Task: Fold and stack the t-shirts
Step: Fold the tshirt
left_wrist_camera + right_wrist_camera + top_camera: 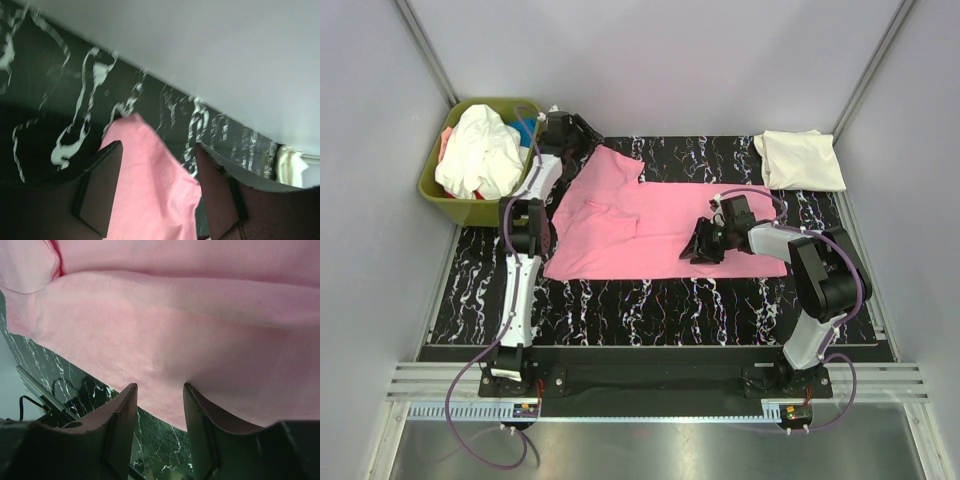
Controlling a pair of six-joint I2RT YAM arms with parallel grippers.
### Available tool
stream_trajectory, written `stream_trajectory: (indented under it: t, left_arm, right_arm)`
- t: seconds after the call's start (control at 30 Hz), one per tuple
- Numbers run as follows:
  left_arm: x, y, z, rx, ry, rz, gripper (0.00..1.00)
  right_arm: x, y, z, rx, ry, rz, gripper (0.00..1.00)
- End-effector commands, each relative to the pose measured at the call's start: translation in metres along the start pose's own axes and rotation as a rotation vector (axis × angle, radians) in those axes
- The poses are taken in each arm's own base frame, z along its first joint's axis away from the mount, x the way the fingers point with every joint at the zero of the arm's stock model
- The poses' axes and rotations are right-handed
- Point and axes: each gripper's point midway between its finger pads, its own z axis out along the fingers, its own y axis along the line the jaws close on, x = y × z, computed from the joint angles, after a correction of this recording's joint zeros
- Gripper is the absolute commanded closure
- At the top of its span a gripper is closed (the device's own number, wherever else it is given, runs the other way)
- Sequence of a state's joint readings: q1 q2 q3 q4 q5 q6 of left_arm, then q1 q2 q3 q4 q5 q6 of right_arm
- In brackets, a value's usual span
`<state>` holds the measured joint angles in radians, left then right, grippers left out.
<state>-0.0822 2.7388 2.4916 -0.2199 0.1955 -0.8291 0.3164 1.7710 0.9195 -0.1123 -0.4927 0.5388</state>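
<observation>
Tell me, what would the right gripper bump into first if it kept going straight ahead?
Most likely the pink t-shirt: the right gripper is open and aimed at its edge, though depth is unclear.

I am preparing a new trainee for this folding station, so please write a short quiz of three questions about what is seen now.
1. True or false: the cream t-shirt lies folded at the far right corner of the mat.
2. What colour is the spread t-shirt that the left gripper and the right gripper are at? A blue, B pink, C white.
3. Fill in: the white t-shirt lies crumpled in the olive-green ____.
Key: 1 true; 2 B; 3 bin.
</observation>
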Motion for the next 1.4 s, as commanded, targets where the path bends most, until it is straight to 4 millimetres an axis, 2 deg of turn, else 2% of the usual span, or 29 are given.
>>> stream_trajectory:
  t: [0.0,0.03,0.07,0.13,0.17,0.3,0.37,0.43,0.5,0.53,0.6,0.63,0.67,0.7,0.73,0.77,0.8,0.83,0.87,0.93,0.97,1.0,1.03,1.1,1.13,1.17,1.33,1.37]
  left_arm:
    - [0.028,0.038,-0.009,-0.213,0.073,-0.068,0.35]
    - [0.033,0.043,-0.012,-0.248,0.088,-0.046,0.36]
    - [0.030,0.038,-0.016,-0.256,0.075,-0.023,0.36]
    - [0.037,0.032,-0.019,-0.277,0.069,0.072,0.35]
    - [0.039,0.021,-0.022,-0.283,0.057,0.115,0.33]
    - [0.030,0.031,-0.028,-0.352,0.022,0.189,0.29]
    - [0.035,0.034,-0.026,-0.343,0.045,0.193,0.27]
    - [0.044,0.028,-0.024,-0.304,0.094,0.203,0.26]
    - [0.060,0.026,-0.025,-0.297,0.146,0.240,0.26]
    - [0.069,0.030,-0.029,-0.316,0.182,0.253,0.26]
    - [0.083,0.025,-0.040,-0.331,0.231,0.284,0.25]
    - [0.098,0.036,-0.050,-0.376,0.290,0.287,0.25]
    - [0.106,0.028,-0.059,-0.381,0.316,0.298,0.25]
    - [0.114,0.028,-0.067,-0.395,0.345,0.319,0.25]
    - [0.132,0.039,-0.078,-0.439,0.406,0.332,0.25]
    - [0.135,0.025,-0.089,-0.430,0.409,0.356,0.26]
    - [0.145,0.036,-0.095,-0.455,0.430,0.372,0.27]
    - [0.145,0.031,-0.098,-0.441,0.421,0.379,0.27]
    - [0.128,0.008,-0.108,-0.390,0.372,0.385,0.27]
    - [0.111,-0.009,-0.107,-0.314,0.295,0.410,0.25]
    - [0.090,-0.026,-0.113,-0.279,0.238,0.417,0.23]
    - [0.078,-0.033,-0.114,-0.262,0.206,0.435,0.21]
    - [0.058,-0.051,-0.116,-0.238,0.155,0.444,0.20]
    - [0.039,-0.050,-0.112,-0.255,0.121,0.462,0.18]
    - [0.027,-0.061,-0.112,-0.238,0.093,0.463,0.17]
    - [0.024,-0.051,-0.106,-0.253,0.097,0.459,0.16]
    - [0.016,-0.026,-0.087,-0.274,0.082,0.466,0.15]
    - [0.022,-0.011,-0.077,-0.292,0.098,0.471,0.14]
  right_arm:
    - [-0.006,0.006,-0.001,-0.041,-0.017,-0.009,0.51]
    - [-0.007,0.006,-0.001,-0.041,-0.019,-0.007,0.51]
    - [-0.007,0.006,-0.001,-0.043,-0.019,-0.009,0.51]
    - [-0.007,0.005,-0.001,-0.042,-0.019,-0.006,0.51]
    - [-0.006,0.006,-0.001,-0.044,-0.018,-0.009,0.51]
    - [-0.007,0.006,-0.001,-0.044,-0.018,-0.003,0.51]
    - [-0.007,0.006,-0.001,-0.044,-0.018,-0.003,0.51]
    - [-0.007,0.006,-0.001,-0.045,-0.016,-0.003,0.51]
    - [-0.007,0.005,0.000,-0.044,-0.015,-0.002,0.51]
    - [-0.007,0.006,-0.001,-0.047,-0.017,-0.002,0.51]
    - [-0.006,0.005,0.000,-0.043,-0.013,0.001,0.51]
    - [-0.007,0.005,-0.001,-0.043,-0.013,0.001,0.51]
    - [-0.008,0.006,-0.001,-0.045,-0.015,0.002,0.51]
    - [-0.007,0.005,0.000,-0.043,-0.012,0.003,0.51]
    - [-0.007,0.005,0.000,-0.044,-0.012,0.003,0.51]
    - [-0.007,0.004,0.000,-0.043,-0.011,0.005,0.51]
    - [-0.007,0.004,0.001,-0.043,-0.008,0.006,0.51]
    - [-0.006,0.004,0.001,-0.042,-0.007,0.007,0.51]
    - [-0.007,0.004,0.001,-0.043,-0.008,0.006,0.51]
    - [-0.007,0.005,0.000,-0.045,-0.008,0.005,0.51]
    - [-0.007,0.005,0.000,-0.045,-0.008,0.004,0.51]
    - [-0.007,0.005,0.000,-0.046,-0.007,0.005,0.51]
    - [-0.006,0.004,0.000,-0.045,-0.006,0.005,0.51]
    - [-0.006,0.004,0.001,-0.045,-0.003,0.008,0.51]
    - [-0.007,0.004,0.000,-0.047,-0.006,0.006,0.51]
    - [-0.007,0.004,0.001,-0.046,-0.005,0.009,0.51]
    - [-0.007,0.004,0.001,-0.049,-0.004,0.009,0.51]
    - [-0.007,0.004,0.001,-0.049,-0.002,0.008,0.51]
